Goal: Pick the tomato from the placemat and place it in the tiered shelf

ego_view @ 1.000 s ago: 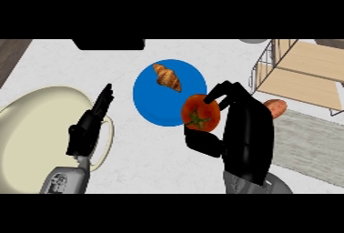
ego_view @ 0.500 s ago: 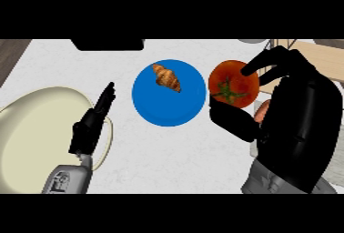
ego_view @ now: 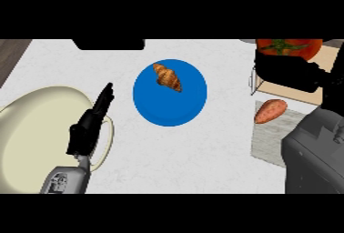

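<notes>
The red tomato [ego_view: 289,47] with its green stem is at the top right, held by my right hand [ego_view: 289,73], whose fingers curl round its lower half, above the tiered shelf [ego_view: 331,61] with its pale wooden board. The blue round placemat [ego_view: 170,92] lies in the middle of the counter with a croissant [ego_view: 167,77] on its far part. My left hand [ego_view: 91,125] rests open at the left, fingers straight, over the rim of a cream object [ego_view: 33,132]. My right hand hides much of the shelf.
A sweet potato [ego_view: 270,111] lies right of the placemat on a grey mat [ego_view: 269,136]. A dark object [ego_view: 108,44] sits at the counter's far edge. White marble counter surrounds the placemat.
My right hand has carried the tomato up and to the right, from beside the placemat to above the shelf at the view's top right. The left hand has stayed put.
</notes>
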### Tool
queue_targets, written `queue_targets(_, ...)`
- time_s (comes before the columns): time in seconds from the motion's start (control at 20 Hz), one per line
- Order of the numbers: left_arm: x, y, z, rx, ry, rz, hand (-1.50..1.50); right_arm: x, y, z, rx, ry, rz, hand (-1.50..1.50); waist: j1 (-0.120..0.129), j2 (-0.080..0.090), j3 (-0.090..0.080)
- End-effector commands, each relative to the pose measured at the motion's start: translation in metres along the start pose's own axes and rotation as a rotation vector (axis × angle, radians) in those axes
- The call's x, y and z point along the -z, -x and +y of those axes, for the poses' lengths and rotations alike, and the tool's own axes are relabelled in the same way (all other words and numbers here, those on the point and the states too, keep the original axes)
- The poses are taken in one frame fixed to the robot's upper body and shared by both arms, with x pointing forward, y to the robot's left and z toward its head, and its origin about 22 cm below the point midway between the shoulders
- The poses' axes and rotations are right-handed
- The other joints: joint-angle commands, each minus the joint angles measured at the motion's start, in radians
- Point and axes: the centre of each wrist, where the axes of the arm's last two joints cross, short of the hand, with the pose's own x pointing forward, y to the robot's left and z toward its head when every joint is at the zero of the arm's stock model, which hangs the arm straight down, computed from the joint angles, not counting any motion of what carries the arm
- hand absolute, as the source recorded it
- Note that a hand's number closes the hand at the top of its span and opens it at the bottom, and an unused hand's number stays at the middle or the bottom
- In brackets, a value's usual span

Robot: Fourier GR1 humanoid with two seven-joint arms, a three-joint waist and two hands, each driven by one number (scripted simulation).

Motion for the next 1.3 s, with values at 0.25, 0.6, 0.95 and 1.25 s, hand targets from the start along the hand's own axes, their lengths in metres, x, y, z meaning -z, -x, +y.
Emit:
queue_targets(0.25,0.007,0.0,0.002,-0.022,0.007,-0.01,0.0,0.053,0.001,-0.025,-0.065,0.084,0.093,1.5,-0.001,0.002,0.0)
queue_targets(0.6,0.015,0.0,0.007,0.001,-0.008,-0.011,0.0,0.094,0.005,-0.02,-0.167,0.129,0.038,1.5,0.003,0.005,0.0)
queue_targets(0.95,0.006,0.004,0.01,-0.013,0.015,0.007,0.0,0.108,0.036,0.006,-0.236,0.149,0.033,1.5,0.005,0.004,0.001)
queue_targets(1.25,0.008,-0.001,0.03,-0.001,0.004,-0.008,0.0,0.131,0.069,0.043,-0.271,0.184,-0.109,1.5,0.011,0.008,0.001)
